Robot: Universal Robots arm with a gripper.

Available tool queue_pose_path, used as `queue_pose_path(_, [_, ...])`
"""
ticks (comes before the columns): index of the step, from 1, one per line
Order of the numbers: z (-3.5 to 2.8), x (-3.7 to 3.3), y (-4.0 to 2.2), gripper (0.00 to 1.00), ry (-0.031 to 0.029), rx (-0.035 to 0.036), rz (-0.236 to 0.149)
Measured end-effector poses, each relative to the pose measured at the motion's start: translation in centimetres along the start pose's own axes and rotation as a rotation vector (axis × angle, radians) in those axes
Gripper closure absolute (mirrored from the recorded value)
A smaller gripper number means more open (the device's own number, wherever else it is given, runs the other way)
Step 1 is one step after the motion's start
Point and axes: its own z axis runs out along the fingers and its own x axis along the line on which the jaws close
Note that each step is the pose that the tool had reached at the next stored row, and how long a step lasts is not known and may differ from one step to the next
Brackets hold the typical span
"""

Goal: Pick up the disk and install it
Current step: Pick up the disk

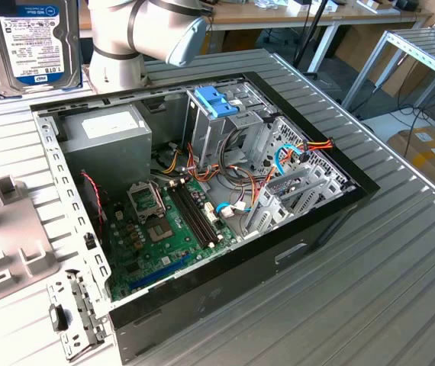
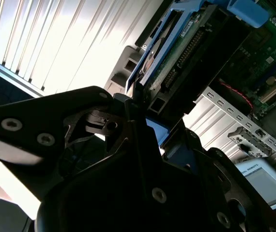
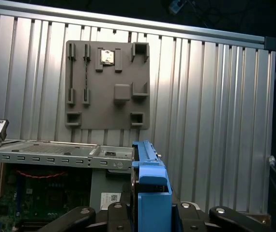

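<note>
"Up at the exterior view's left edge, what was that hanging above the ribbed metal tabletop [image 1: 401, 252]?"

"That was the disk [image 1: 30, 42], a dark metal hard drive. It stood on end with its white-and-blue label facing the camera, outside the open computer case [image 1: 202, 293] and raised off the surface."

"And the claw?"

"In the first wrist view the claw [image 3: 150, 211] was clamped on the disk, with a black finger on either side. The drive's blue plastic rail showed edge-on between them. Its long axis ran straight out from the claw, away from the wrist."

"Which way did the bay lie from there?"

"Lower, and toward the exterior view's right. The grey sheet-metal drive cage [image 1: 252, 130] sat inside the case beside a ridged light-blue latch [image 1: 216, 99]. The boxy grey power supply [image 1: 107, 133] stood between the cage and the disk."

"Anything else worth noting?"

"A green motherboard [image 1: 164, 229] lay flat on the case floor, with loose red and yellow cables [image 1: 309, 145] near the cage. In the first wrist view, a matt grey plastic fixture plate [image 3: 109, 87] with raised blocks and slots lay on the tabletop beyond the case wall."
</note>
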Motion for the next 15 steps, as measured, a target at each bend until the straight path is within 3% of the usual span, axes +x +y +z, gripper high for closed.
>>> queue_pose_path(3, [0.00, 0.05, -0.62, 0.63, 0.0001, -0.0001, 0.000])
queue_pose_path(15, [0.03, 0.16, -1.95, 0.63, 0.0001, 0.0000, 0.000])
